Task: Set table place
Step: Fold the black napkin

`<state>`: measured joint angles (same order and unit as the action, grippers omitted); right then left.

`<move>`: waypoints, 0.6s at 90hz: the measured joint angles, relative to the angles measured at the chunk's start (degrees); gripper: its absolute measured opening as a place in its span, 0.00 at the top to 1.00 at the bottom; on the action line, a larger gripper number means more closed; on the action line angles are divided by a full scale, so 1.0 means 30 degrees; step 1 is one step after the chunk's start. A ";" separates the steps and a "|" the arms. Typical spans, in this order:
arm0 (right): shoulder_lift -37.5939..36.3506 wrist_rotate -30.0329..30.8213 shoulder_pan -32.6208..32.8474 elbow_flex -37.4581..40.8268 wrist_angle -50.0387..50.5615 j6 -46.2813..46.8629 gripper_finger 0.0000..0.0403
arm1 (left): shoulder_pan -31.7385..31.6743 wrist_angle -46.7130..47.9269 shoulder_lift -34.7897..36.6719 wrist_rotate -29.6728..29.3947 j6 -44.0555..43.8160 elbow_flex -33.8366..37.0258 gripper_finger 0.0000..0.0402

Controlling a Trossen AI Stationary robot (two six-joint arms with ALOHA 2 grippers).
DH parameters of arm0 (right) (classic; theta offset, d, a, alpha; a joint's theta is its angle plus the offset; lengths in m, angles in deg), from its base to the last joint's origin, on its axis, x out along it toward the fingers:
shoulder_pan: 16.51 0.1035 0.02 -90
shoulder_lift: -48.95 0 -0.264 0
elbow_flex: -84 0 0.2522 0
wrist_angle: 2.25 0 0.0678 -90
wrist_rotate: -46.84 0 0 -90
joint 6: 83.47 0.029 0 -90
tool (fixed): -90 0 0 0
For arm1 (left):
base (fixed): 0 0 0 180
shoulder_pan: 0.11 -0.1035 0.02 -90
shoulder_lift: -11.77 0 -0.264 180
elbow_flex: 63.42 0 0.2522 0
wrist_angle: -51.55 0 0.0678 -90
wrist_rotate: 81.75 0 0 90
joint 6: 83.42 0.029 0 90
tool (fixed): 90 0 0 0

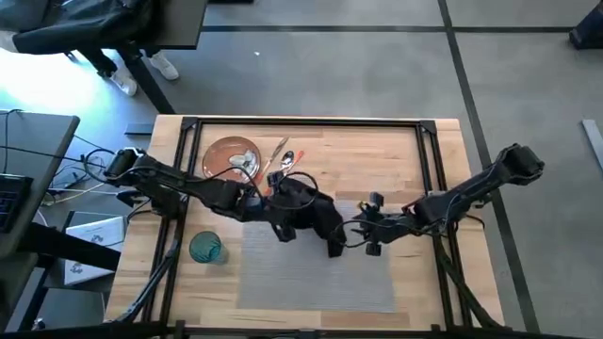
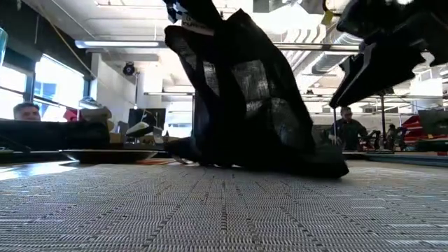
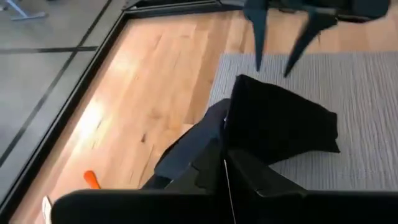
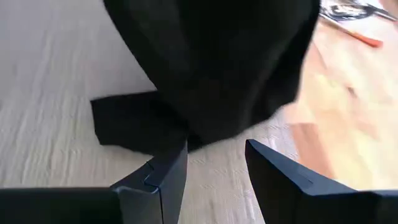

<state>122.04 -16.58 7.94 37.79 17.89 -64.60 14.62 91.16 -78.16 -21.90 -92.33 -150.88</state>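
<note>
Seen from above, the black cloth napkin [image 1: 316,215] is held up over the far edge of the grey placemat [image 1: 316,273] by the left end effector [image 1: 281,200], which is clamped on its upper part, presumably so the cloth can be spread or laid on the mat. The right end effector [image 1: 363,229] is placed just beside the napkin's hanging corner, apparently to take it. The orange-brown plate [image 1: 231,157], the orange-handled cutlery [image 1: 280,165] and the teal glass [image 1: 205,248] are left on the bare wood of the bench [image 1: 415,155], off the mat.

At table height, the napkin [image 2: 245,91] is seen draped from above, its lower folds resting on the woven placemat [image 2: 224,210]; the plate [image 2: 108,154] is seen behind.

In the left wrist view, the napkin [image 3: 273,124] is pinched in that arm's fingers, and the right end effector [image 3: 280,56] is seen beyond with fingers apart.

In the right wrist view, the right end effector [image 4: 214,165] is held apart and empty, close to the napkin [image 4: 211,68].
</note>
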 joint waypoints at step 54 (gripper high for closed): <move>0.8411 0.7647 0.3322 -0.0741 -0.6263 0.1813 0.63 | -0.0025 0.0015 -0.0003 0.0391 0.0038 0.0000 1.00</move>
<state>147.27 6.36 17.90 35.57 -0.90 -59.16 14.54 91.20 -78.17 -20.73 -92.22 -150.88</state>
